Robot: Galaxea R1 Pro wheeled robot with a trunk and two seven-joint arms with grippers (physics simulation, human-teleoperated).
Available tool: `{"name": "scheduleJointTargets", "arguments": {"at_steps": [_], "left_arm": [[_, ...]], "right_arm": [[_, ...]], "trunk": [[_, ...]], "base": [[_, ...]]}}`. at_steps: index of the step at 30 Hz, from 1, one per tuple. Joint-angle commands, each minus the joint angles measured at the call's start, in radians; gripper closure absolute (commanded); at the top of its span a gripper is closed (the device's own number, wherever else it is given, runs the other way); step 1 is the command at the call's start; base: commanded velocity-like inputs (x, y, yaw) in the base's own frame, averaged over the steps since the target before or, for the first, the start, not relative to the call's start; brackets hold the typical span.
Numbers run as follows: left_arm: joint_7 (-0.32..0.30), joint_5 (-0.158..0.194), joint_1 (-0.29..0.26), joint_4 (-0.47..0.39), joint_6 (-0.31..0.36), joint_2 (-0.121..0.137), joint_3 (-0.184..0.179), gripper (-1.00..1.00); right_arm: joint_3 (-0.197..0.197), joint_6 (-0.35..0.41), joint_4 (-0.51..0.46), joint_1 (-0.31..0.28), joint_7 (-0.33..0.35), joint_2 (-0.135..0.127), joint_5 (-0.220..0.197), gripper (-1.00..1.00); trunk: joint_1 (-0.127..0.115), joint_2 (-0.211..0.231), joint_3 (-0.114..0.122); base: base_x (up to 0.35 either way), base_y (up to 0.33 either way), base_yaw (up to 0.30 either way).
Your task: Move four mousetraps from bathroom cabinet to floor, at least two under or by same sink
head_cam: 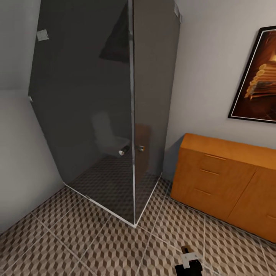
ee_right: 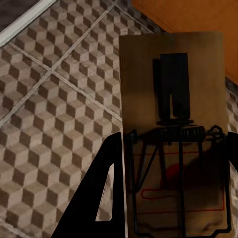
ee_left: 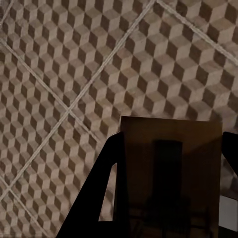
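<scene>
Left gripper (ee_left: 168,198) grips a shadowed mousetrap (ee_left: 171,173), its details dim.

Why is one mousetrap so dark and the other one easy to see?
In the left wrist view the mousetrap sits in shadow, so its spring and bar are dim. In the right wrist view the other mousetrap catches more light, showing its wire and red marks. In the head view the glass shower wall looks smoky, with faint reflections.
</scene>
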Motion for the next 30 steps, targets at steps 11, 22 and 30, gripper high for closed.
{"name": "scheduleJointTargets", "arguments": {"at_steps": [11, 22, 30], "left_arm": [[0.007, 0.009, -0.002, -0.010, -0.007, 0.001, -0.008, 1.00], [0.007, 0.010, -0.002, -0.009, -0.007, 0.001, -0.008, 1.00], [0.007, 0.010, -0.002, -0.010, -0.007, 0.002, -0.008, 1.00]], "right_arm": [[0.010, -0.004, 0.003, 0.000, 0.048, -0.001, -0.007, 1.00], [0.010, -0.004, 0.004, 0.005, 0.086, -0.001, 0.050, 1.00], [0.010, -0.004, 0.004, 0.005, 0.087, -0.001, 0.052, 1.00]], "trunk": [[0.000, -0.001, -0.001], [0.000, -0.001, -0.001], [0.000, -0.001, -0.001]], "base": [[0.000, 0.000, 0.292], [0.000, 0.000, 0.292], [0.000, 0.000, 0.292]]}}
